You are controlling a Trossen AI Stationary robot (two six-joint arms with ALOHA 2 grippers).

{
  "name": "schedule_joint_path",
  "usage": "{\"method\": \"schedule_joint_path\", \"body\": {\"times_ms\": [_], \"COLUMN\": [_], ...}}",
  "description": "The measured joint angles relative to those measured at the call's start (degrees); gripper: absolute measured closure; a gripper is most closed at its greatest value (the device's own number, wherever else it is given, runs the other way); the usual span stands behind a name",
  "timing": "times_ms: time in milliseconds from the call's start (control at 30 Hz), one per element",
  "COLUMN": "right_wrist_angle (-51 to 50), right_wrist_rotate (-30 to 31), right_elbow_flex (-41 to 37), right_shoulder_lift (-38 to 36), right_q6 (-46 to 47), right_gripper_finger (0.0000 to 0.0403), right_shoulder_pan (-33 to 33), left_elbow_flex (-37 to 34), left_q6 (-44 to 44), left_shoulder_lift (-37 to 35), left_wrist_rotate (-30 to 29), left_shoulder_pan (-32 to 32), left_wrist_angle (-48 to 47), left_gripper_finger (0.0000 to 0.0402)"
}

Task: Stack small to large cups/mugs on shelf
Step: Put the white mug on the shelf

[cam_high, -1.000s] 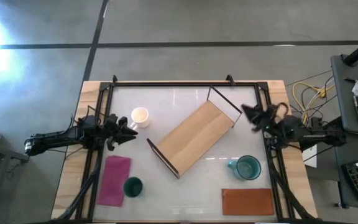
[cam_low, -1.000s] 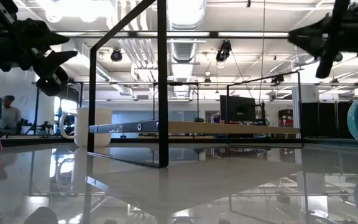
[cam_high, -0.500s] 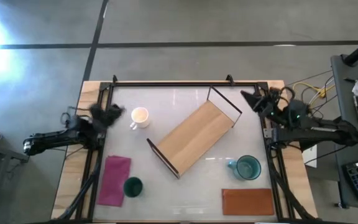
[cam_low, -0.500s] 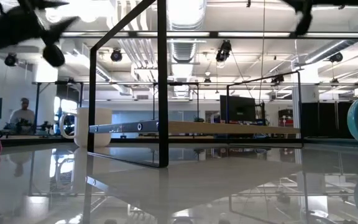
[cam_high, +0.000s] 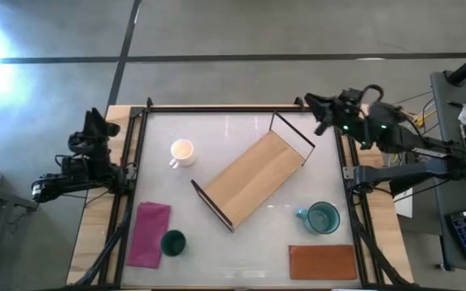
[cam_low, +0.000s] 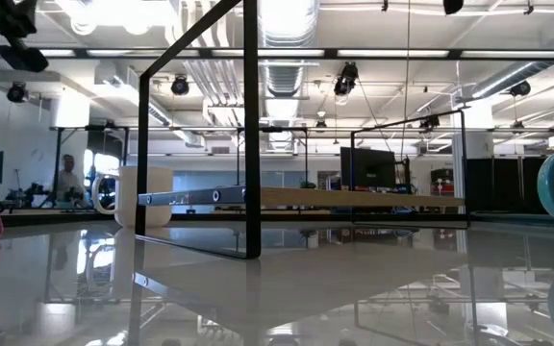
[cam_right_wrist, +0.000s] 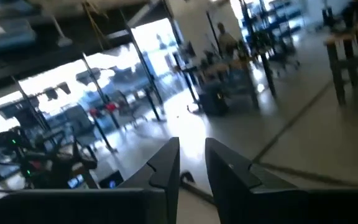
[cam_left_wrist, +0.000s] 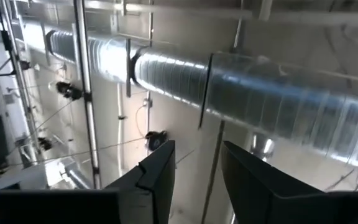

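A small white mug [cam_high: 182, 151] stands on the table at the far left, its handle toward the near left; it also shows in the low view [cam_low: 142, 195]. The light-wood shelf [cam_high: 253, 179] lies slantwise at the middle on its black frame ends. A teal mug [cam_high: 323, 218] stands at the near right. A dark green tumbler [cam_high: 172, 242] stands at the near left. My left gripper [cam_high: 94, 123] is raised beside the table's left edge, tipped upward, fingers slightly apart [cam_left_wrist: 197, 168], empty. My right gripper [cam_high: 315, 105] is high over the far right corner, fingers narrowly apart [cam_right_wrist: 192, 162], empty.
A magenta cloth [cam_high: 150, 233] lies beside the tumbler at the near left. A brown-orange mat [cam_high: 322, 261] lies at the near right, in front of the teal mug. A black frame [cam_high: 217, 107] runs along the table's edges. People show far off in the room.
My left gripper has drawn back from beside the white mug toward the table's left edge, risen and tipped upward. My right gripper has risen and gone from near the shelf's far end toward the far right corner. The cups and shelf have not moved.
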Motion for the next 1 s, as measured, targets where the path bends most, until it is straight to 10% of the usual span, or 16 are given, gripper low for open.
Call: {"method": "schedule_joint_path", "body": {"times_ms": [367,500,733,1000], "right_wrist_angle": [-4.1,-15.9,-30.2,-34.5], "right_wrist_rotate": [-0.2,-1.8,-8.8,-21.3], "right_elbow_flex": [12.1,19.5,28.4,29.6], "right_shoulder_lift": [17.7,22.7,28.7,34.5], "right_q6": [4.5,8.6,11.3,11.2], "right_gripper_finger": [0.0332,0.0332,0.0319,0.0245], "right_shoulder_pan": [-2.9,-7.3,-15.6,-22.8], "left_elbow_flex": [3.1,10.2,40.2,50.2], "left_q6": [6.4,10.5,-22.5,-31.1], "left_shoulder_lift": [2.1,3.4,10.8,27.9], "left_wrist_rotate": [-14.3,-13.8,-8.7,0.8], "left_shoulder_pan": [0.1,-1.3,-1.2,-1.0], "left_wrist_angle": [-3.9,-39.0,-129.0,-143.7], "left_gripper_finger": [0.0288,0.0292,0.0293,0.0292]}}
